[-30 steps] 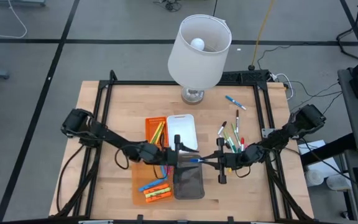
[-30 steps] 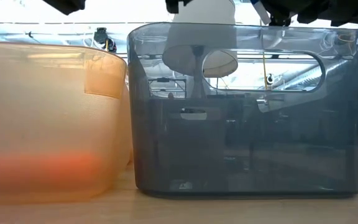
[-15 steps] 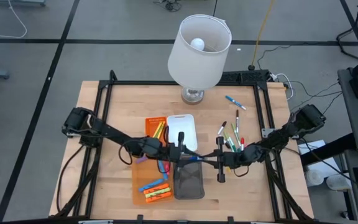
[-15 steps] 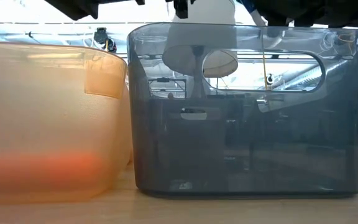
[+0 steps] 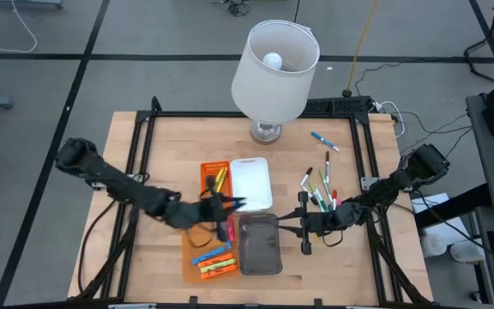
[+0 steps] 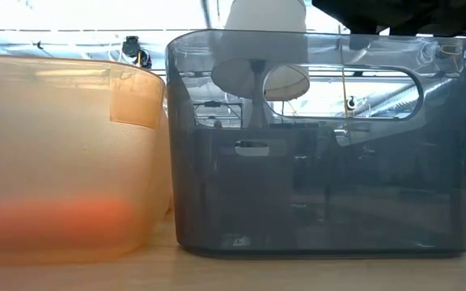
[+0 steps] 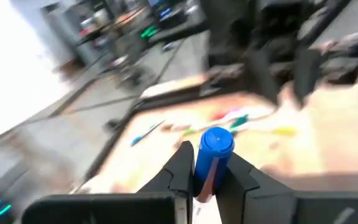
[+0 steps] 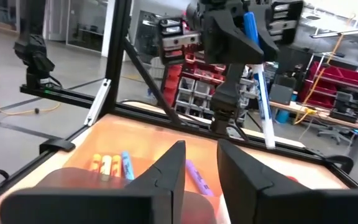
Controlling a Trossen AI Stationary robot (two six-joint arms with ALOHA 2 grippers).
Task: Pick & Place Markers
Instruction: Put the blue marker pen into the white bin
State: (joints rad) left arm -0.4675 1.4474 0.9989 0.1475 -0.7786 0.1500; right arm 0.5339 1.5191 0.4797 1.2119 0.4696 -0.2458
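The left hand [image 5: 222, 209] is clamped on a blue marker [image 7: 214, 149] over the orange tray [image 5: 206, 257], apparently to sort it with the markers there. The right hand [image 5: 304, 223], fingers slightly parted and empty, waits beside the grey tray [image 5: 260, 249]. More markers [image 5: 320, 190] lie on the worktop [image 5: 161, 154].

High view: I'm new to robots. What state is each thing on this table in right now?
Left gripper: shut on blue marker, above orange tray.
Right gripper: open, empty.
Orange tray: holds several markers.
Grey tray: looks empty.
White tray: looks empty.
Loose markers: lying on the table.
Lamp: upright.
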